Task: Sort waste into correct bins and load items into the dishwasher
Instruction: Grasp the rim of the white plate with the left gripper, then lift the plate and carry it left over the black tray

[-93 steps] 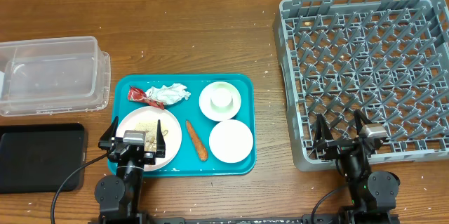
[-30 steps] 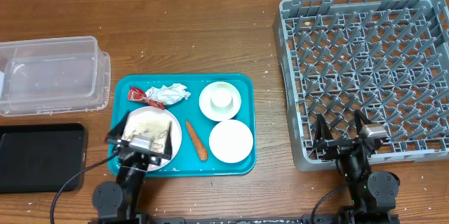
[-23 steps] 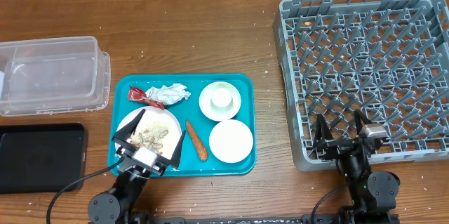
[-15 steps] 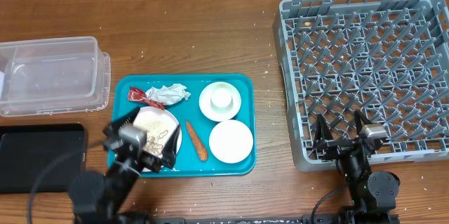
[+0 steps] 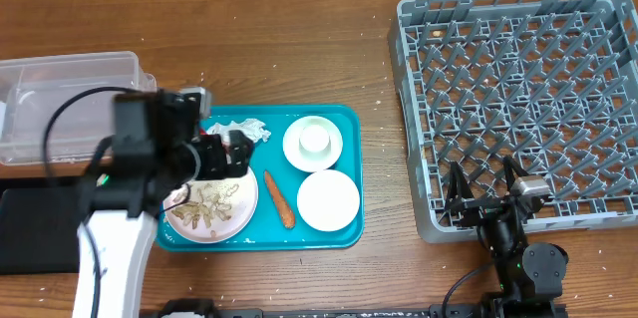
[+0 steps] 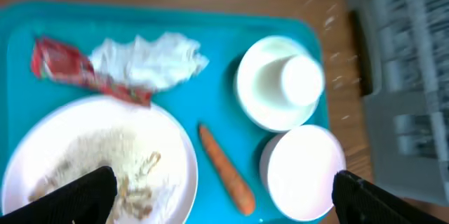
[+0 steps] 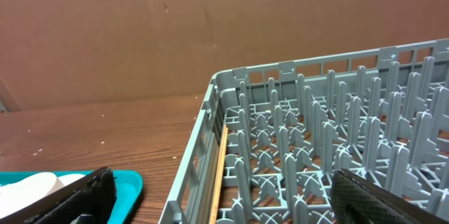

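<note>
Hovering above the flat teal tray [image 6: 210, 34], the left gripper [image 6: 223, 175] had its jaws spread wide and empty. The red wrapper and the crumpled white napkin lay at the tray's far side, the wrapper's end touching the large round pale pink plate [image 6: 42, 161]. The napkin looked like the target to me: best to straddle the white bunch, clear of the plate's rim, and pinch firmly. The right gripper [image 7: 221, 182] sat spread and empty by the grey plastic dish rack [image 7: 316, 112].
</note>
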{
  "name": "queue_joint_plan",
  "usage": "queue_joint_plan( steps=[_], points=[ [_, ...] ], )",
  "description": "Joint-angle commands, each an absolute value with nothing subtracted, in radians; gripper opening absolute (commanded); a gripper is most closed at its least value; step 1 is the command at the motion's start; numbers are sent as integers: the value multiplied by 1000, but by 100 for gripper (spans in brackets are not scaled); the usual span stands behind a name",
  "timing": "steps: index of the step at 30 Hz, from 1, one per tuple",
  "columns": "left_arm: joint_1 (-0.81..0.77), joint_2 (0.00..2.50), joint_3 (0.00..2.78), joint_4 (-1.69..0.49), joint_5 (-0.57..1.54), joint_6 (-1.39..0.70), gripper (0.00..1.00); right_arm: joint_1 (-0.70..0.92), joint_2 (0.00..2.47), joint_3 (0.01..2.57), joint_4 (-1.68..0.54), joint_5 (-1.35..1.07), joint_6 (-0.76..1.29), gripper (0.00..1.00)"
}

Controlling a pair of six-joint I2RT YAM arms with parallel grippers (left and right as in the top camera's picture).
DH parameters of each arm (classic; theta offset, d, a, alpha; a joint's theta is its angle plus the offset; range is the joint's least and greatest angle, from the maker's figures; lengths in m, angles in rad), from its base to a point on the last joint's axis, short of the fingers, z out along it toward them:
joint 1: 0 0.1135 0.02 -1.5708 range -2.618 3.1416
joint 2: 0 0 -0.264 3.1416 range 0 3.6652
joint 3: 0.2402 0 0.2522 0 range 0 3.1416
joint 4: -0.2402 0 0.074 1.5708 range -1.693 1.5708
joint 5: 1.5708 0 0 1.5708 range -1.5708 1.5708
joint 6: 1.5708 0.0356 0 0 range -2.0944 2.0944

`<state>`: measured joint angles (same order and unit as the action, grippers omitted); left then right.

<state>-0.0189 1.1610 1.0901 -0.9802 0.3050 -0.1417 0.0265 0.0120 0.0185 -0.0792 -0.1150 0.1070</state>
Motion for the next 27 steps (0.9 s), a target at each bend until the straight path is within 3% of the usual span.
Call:
queue_joint_plan(
  steps=[1,5,8,10,20,27],
  points=[
    [-81,1282,1099,-983,192,-299,100,23,3,8,-74,-106,104,100],
    [-86,1424,1099,-1018,255,-315,100,23,3,8,-74,-106,104,100],
    [-86,1501,1099,-1065,191,-356,69,23,3,8,-74,-106,104,100],
    [-91,1541,1098,-1079,72,-408,71,23,3,8,-74,-106,104,100],
    [-247,1549,1046,-1042,-9,-498,77,23,3,8,-74,-106,104,100],
    [-250,1549,969,-977,0,-514,66,23,3,8,-74,-106,104,100]
  ],
)
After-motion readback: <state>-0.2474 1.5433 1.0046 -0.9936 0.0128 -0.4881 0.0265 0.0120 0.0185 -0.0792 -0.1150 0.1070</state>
